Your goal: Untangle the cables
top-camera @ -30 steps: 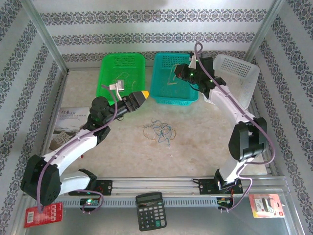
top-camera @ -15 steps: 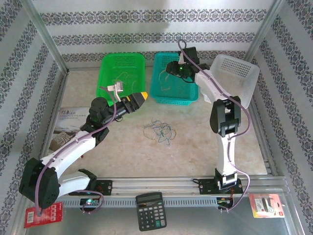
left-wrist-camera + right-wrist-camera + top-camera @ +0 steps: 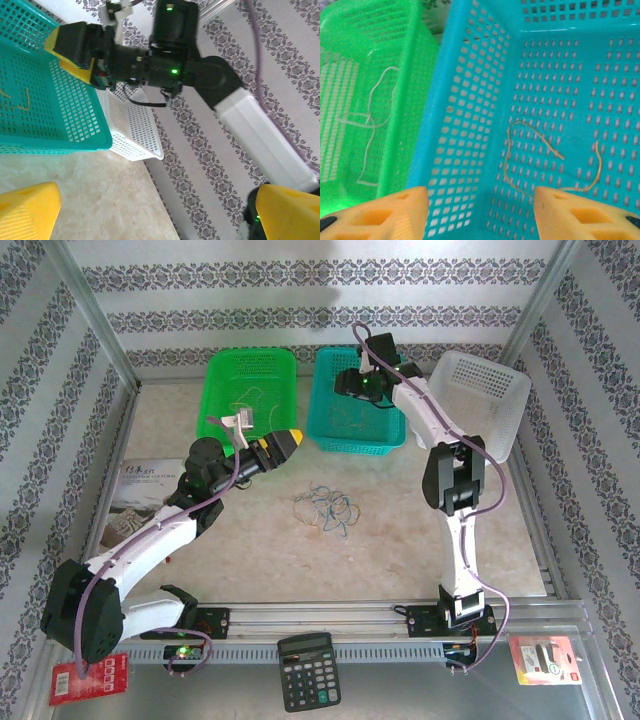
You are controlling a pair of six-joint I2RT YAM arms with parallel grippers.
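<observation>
A loose tangle of thin blue and pale cables (image 3: pixel 326 508) lies on the table's middle, apart from both grippers. My right gripper (image 3: pixel 347 383) hovers open above the teal basket (image 3: pixel 330 440). Its yellow fingers (image 3: pixel 395 212) stand wide apart over the basket's floor, where one thin yellow cable lies. In the green basket (image 3: pixel 415 75) lies a whitish cable (image 3: pixel 375 112). My left gripper (image 3: pixel 288 438) hangs open in front of the green basket (image 3: pixel 222 375), left of the tangle, with nothing between its fingers (image 3: pixel 25 210).
A white basket (image 3: pixel 490 390) leans at the back right. Near the left arm lies a booklet (image 3: pixel 135 495). A calculator (image 3: pixel 306 670) and small packages (image 3: pixel 545 660) sit in front of the base rail. Patterned walls close in the table.
The right arm has swung left and folded upright, carrying its gripper from the teal basket's right side to above its back middle. The left gripper has barely shifted.
</observation>
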